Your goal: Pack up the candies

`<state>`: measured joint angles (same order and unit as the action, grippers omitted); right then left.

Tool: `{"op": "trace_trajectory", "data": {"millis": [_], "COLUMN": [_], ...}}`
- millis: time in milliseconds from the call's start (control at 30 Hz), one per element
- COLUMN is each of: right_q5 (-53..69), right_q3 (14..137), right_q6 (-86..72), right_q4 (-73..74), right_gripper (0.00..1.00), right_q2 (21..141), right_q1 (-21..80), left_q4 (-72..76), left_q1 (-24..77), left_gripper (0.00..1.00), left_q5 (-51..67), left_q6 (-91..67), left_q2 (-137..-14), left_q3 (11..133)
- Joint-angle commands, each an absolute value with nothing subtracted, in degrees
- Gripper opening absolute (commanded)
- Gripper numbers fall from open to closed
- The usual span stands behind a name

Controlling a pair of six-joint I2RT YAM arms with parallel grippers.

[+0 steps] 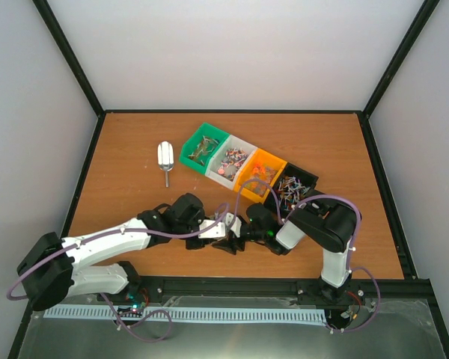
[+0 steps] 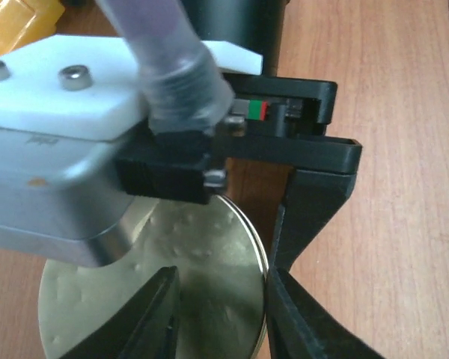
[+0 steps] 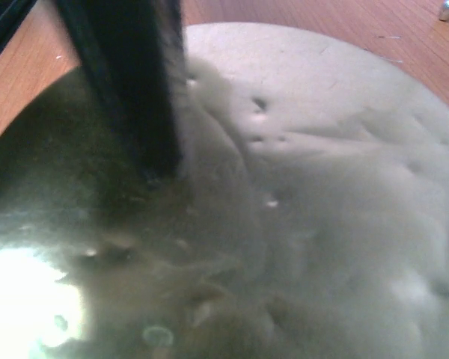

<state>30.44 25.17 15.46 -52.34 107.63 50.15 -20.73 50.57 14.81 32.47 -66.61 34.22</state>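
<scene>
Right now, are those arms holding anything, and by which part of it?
The left gripper straddles the rim of a round shiny disc. The right gripper has a finger against it. Whether either truly grips cannot be told.

White-and-black arms [image 1: 108, 243] with looping purple cables [image 1: 325, 197]

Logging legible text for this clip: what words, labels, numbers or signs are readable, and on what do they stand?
No text is readable in any view.
Faint mark on the pale housing: too blurred to read.
Shiny round disc: no print visible.
Metal scoop: no marking visible; too small to be sure.
</scene>
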Motion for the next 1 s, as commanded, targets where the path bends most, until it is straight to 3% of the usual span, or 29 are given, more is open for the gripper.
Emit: {"op": "trace_trajectory", "data": {"millis": [0,200,500,700,867,967], "right_q5": [29.1,29.4,29.8,29.5,28.3,28.2], "right_q3": [24.5,24.1,23.7,24.3,24.9,25.1], "right_q6": [15.4,16.1,16.1,14.8,13.7,13.5], "right_q4": [-48.3,-48.3,-48.1,-48.1,-48.1,-48.1], "right_gripper": [0.43,0.43,0.43,0.43,0.43,0.43], "right_q2": [109.2,109.1,108.7,108.9,109.3,109.4], "right_q1": [50.4,50.4,49.8,49.6,49.6,49.6], "left_q4": [-20.9,-23.1,-28.9,-30.3,-25.6,-22.2], "left_q1": [51.0,49.0,39.8,42.5,48.7,51.5], "left_gripper": [0.30,0.18,0.14,0.29,0.39,0.39], "left_q5": [8.1,5.3,7.1,13.2,10.3,9.5], "left_q6": [40.1,45.2,48.4,46.2,37.2,34.4], "left_q2": [-66.7,-63.6,-60.0,-53.1,-58.1,-60.4], "left_q3": [32.5,30.1,30.1,31.3,34.4,34.9]}}
